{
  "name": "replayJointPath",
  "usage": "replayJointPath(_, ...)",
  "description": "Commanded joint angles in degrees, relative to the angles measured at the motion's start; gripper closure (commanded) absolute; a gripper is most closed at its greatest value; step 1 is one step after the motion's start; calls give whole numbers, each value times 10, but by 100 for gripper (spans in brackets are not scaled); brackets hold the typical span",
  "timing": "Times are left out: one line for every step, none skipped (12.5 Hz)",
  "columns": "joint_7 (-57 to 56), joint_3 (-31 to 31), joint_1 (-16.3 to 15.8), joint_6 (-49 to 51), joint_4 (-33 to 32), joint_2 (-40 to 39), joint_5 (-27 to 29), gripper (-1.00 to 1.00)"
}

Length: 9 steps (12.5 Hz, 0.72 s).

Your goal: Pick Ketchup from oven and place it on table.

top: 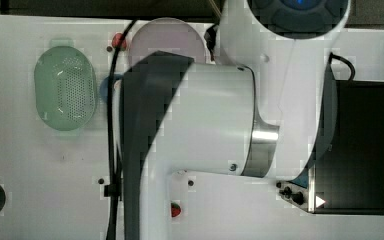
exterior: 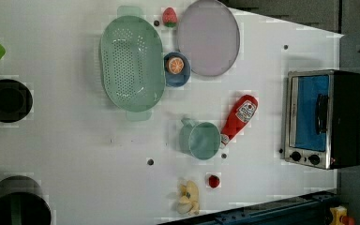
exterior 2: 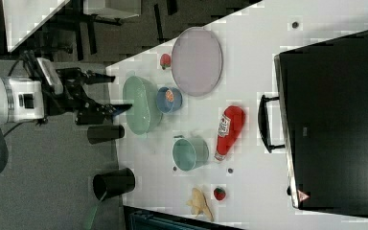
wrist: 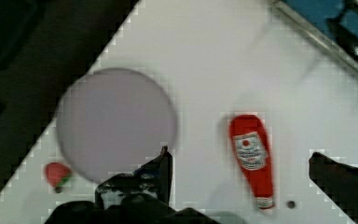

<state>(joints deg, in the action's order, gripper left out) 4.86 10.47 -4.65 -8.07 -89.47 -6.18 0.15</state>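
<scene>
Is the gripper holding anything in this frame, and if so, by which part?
Nothing is held. The gripper is open and empty, up off the table, while the ketchup lies on its side on the tabletop.

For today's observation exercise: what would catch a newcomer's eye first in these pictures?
The red ketchup bottle lies on its side on the white table, between the teal cup and the closed oven with its blue glass door. In the right view, the open gripper hangs empty, away from the table near the green colander.
</scene>
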Motion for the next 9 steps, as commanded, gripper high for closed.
replayJointPath(12, -14, -6, -6, -4, -1, 14, -100)
replayJointPath(12, -14, -6, -6, -4, -1, 14, -100)
replayJointPath(12, -14, -6, -6, -4, -2, 14, -100)
replayJointPath(12, -14, -6, -6, -4, -4, 14, -100)
replayJointPath(12, -14, -6, -6, -4, -5, 14, -100)
replayJointPath(12, -14, -6, -6, -4, -6, 14, -100)
replayJointPath(12, -14, -6, -6, -4, -7, 14, -100)
replayJointPath(12, -14, -6, -6, -4, -8, 14, -100)
replayJointPath(12, -14, -6, -6, -4, -8, 14, -100)
